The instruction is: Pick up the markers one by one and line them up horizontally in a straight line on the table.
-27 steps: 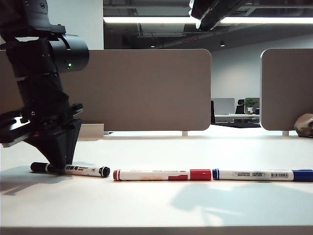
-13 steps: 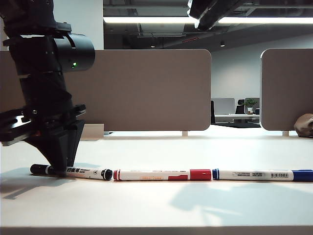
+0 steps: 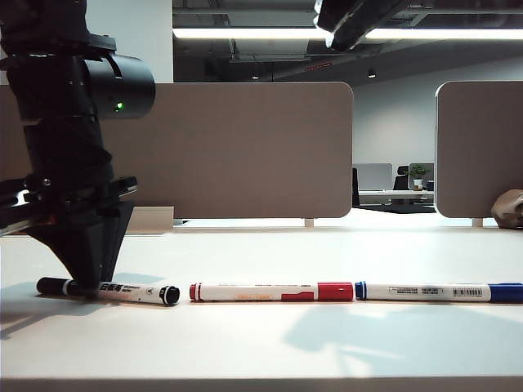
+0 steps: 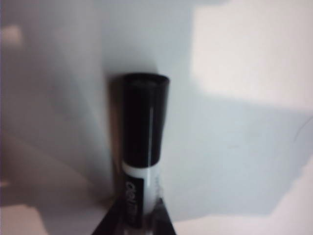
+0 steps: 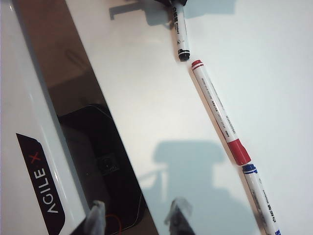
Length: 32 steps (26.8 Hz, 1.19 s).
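Observation:
Three markers lie in a row on the white table [image 3: 261, 343]. The black-capped marker [image 3: 122, 291] is at the left and tilts slightly, the red marker [image 3: 270, 291] is in the middle, and the blue marker [image 3: 441, 291] is at the right. My left gripper [image 3: 86, 284] points down at the black marker's left part and is shut on its barrel. In the left wrist view the black cap [image 4: 144, 117] sticks out past the left gripper [image 4: 138, 223]. My right gripper [image 5: 137, 220] hangs open and empty, high above the table, and looks down on the black marker [image 5: 181, 34], red marker [image 5: 220, 112] and blue marker [image 5: 259, 200].
Grey-brown divider panels [image 3: 245, 147] stand along the table's back edge. Part of the right arm [image 3: 351, 20] shows at the top of the exterior view. The robot's white base with a dark opening [image 5: 39, 186] lies under the right gripper.
The left gripper has shifted left with the black marker in it. A small gap has opened between that marker and the red one. The right arm has not moved.

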Tool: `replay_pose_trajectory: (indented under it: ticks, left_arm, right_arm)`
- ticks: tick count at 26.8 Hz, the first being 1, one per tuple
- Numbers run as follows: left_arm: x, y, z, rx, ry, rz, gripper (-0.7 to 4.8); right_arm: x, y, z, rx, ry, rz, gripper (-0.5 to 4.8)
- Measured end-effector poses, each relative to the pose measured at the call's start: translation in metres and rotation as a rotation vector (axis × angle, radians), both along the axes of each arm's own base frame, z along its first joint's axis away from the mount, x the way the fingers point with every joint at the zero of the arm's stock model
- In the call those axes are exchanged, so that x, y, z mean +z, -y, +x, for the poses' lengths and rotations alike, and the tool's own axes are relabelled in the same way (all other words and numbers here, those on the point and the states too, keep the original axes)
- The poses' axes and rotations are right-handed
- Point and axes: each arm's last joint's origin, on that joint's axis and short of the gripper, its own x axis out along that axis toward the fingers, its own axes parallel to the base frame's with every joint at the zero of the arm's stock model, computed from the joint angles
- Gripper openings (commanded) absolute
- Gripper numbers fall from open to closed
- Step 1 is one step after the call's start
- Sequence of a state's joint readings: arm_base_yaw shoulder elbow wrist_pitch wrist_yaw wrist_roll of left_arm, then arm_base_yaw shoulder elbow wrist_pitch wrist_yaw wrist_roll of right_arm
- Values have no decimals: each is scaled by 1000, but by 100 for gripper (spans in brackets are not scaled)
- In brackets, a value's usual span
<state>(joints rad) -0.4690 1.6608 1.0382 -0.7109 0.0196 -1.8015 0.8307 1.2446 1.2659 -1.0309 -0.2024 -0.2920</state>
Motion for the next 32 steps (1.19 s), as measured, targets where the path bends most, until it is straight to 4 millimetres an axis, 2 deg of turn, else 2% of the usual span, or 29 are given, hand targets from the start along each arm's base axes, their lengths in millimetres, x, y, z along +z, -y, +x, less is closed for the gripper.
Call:
replay_pose_trajectory:
  ticks: [13, 15, 16, 25, 28, 32]
  left_arm:
    - [1, 0, 2, 12, 24, -6, -4]
    - [1, 1, 3, 12, 35, -11, 5]
    - [1, 1, 3, 12, 38, -13, 30]
    - [1, 1, 3, 12, 39, -13, 33]
    - [1, 1, 3, 12, 39, -13, 89]
    - [1, 1, 3, 12, 39, -13, 89]
  right_arm:
    - [0, 0, 0, 0, -3, -4, 174]
    - [0, 0, 0, 0, -4, -4, 174]
    - [0, 0, 0, -2, -5, -4, 174]
    - [0, 0, 0, -3, -6, -4, 174]
    - [0, 0, 0, -3, -6, -4, 174]
    - [0, 0, 0, -3, -6, -4, 174]
